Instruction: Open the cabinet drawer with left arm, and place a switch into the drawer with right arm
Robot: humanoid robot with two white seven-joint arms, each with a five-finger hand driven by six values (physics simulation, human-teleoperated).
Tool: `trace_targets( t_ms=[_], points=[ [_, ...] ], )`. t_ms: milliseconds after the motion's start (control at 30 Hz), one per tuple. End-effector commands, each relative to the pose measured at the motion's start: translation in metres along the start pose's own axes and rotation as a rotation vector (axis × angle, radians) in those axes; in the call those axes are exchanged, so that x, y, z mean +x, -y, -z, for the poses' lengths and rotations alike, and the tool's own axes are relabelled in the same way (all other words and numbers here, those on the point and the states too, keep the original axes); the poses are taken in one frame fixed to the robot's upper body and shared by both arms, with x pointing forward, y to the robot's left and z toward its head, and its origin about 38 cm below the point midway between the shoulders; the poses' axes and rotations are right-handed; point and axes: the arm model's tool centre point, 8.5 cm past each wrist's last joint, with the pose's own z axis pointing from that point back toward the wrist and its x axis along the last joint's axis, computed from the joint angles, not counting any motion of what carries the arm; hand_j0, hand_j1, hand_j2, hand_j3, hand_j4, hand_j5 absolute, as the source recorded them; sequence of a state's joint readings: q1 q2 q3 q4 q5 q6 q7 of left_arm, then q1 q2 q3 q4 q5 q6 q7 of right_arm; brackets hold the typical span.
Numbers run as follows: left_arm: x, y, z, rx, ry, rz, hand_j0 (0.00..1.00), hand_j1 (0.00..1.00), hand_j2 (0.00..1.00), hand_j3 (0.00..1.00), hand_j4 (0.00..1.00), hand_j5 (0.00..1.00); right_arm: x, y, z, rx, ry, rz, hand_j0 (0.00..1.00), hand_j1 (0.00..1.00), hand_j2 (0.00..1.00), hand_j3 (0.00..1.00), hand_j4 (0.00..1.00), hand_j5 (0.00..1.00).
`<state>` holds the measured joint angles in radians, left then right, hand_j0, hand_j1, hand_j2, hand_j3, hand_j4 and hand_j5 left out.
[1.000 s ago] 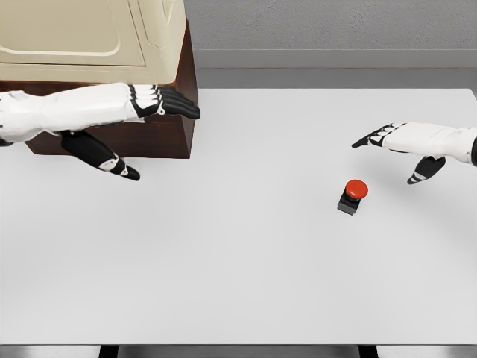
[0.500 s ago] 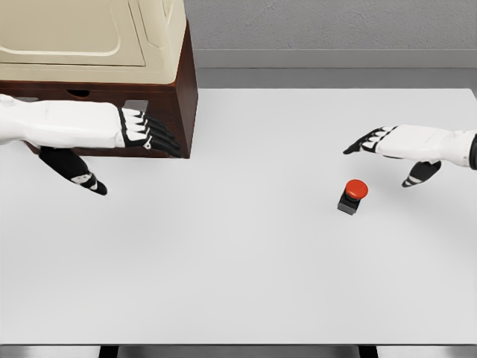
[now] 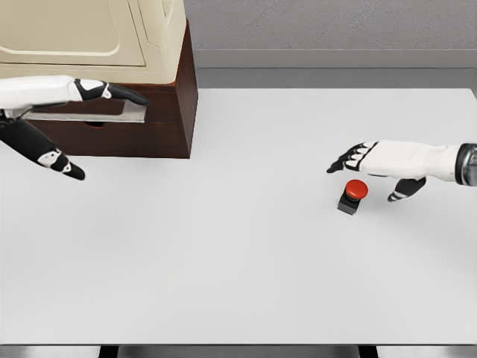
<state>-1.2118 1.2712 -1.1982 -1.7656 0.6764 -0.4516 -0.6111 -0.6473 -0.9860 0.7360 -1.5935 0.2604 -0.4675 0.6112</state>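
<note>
Brown cabinet (image 3: 160, 127) | drawer (image 3: 89, 115) part-hidden behind left hand (image 3: 97, 93)

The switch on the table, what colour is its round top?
Red, on a dark grey base; the switch shows clearly in the head view.

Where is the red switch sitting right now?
In the head view the red switch stands on the white table, right of centre, just below the right hand, which holds nothing, and far from the cabinet at upper left.
</note>
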Motion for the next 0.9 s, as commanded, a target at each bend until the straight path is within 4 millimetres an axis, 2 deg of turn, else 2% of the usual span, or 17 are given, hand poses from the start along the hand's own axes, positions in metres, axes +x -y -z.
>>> trace_targets(
  t_ms=[0, 367, 500, 700, 867],
  points=[
    [-0.006, 0.0, -0.005, 0.004, -0.063, -0.034, 1.0, 1.0, 1.0, 1.0, 1.0, 1.0, 0.004, 0.001, 0.001, -0.004, 0.009, -0.002, 1.0, 1.0, 1.0, 1.0, 1.0, 1.0],
    [-0.014, -0.002, -0.005, -0.025, -0.178, 0.014, 1.0, 1.0, 1.0, 1.0, 1.0, 1.0, 0.009, -0.006, 0.009, 0.012, 0.032, 0.008, 1.0, 1.0, 1.0, 1.0, 1.0, 1.0],
    [-0.033, 0.0, -0.01, -0.013, -0.353, -0.113, 1.0, 1.0, 1.0, 1.0, 1.0, 1.0, 0.01, -0.01, 0.012, 0.022, 0.038, 0.014, 0.98, 0.98, 0.98, 0.98, 0.98, 0.98],
    [-0.049, 0.008, -0.014, -0.014, -0.422, -0.173, 1.0, 1.0, 1.0, 1.0, 1.0, 1.0, 0.014, -0.009, 0.017, 0.016, 0.056, 0.01, 0.94, 0.94, 0.94, 0.94, 0.94, 0.94],
    [-0.058, 0.0, -0.022, 0.023, -0.443, -0.192, 1.0, 1.0, 1.0, 1.0, 1.0, 1.0, 0.018, -0.009, 0.025, 0.012, 0.074, 0.013, 0.94, 0.94, 0.94, 0.94, 0.94, 0.94]
  ],
)
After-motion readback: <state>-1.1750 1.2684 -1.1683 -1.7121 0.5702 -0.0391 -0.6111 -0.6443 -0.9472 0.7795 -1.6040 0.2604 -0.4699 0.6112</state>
